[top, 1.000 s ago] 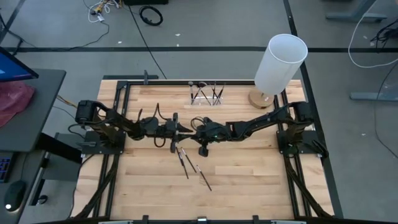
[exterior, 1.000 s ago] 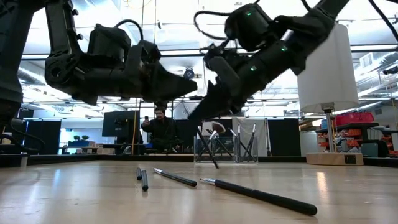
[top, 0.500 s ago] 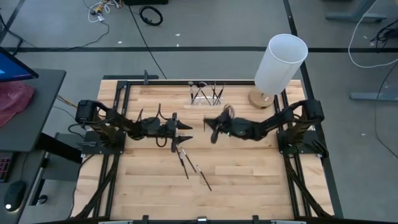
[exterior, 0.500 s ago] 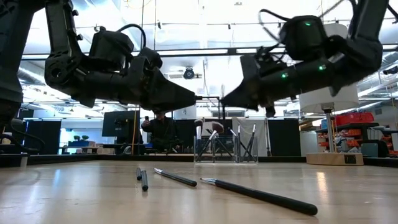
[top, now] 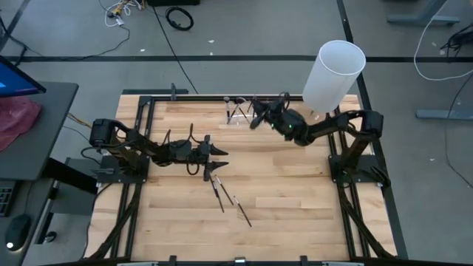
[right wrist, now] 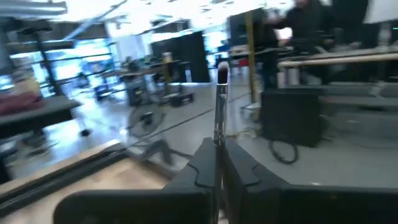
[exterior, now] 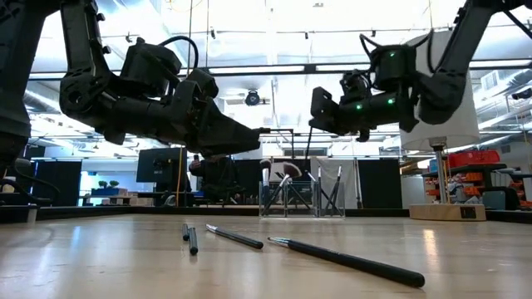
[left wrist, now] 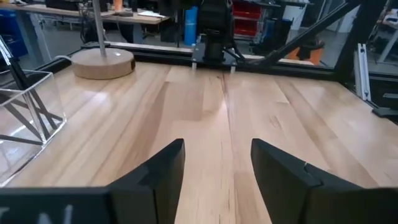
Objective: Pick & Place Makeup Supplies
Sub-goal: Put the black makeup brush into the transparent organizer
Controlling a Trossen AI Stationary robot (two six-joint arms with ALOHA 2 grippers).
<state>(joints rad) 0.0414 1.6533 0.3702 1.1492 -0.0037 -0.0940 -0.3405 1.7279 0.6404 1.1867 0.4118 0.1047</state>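
The right gripper (top: pixel 255 117) has swung away from the middle of the table (top: pixel 295 207) and now hangs above the clear holder (top: pixel 244 112) at the far edge. Its fingers (right wrist: pixel 205 168) are pinched shut on a thin brush (right wrist: pixel 219 106), which stands up between them, bristle tip above the fingertips.

The left gripper (top: pixel 220 153) stays near the table's middle. A second ago its fingers (left wrist: pixel 161 168) were nearly closed beside the right gripper; now they stand apart with nothing between them, only bare wood ahead.

Three more brushes (top: pixel 229 196) lie flat on the wood just in front of and below the left fingertips, unmoved. Others stand in the holder, beneath the right fingers.
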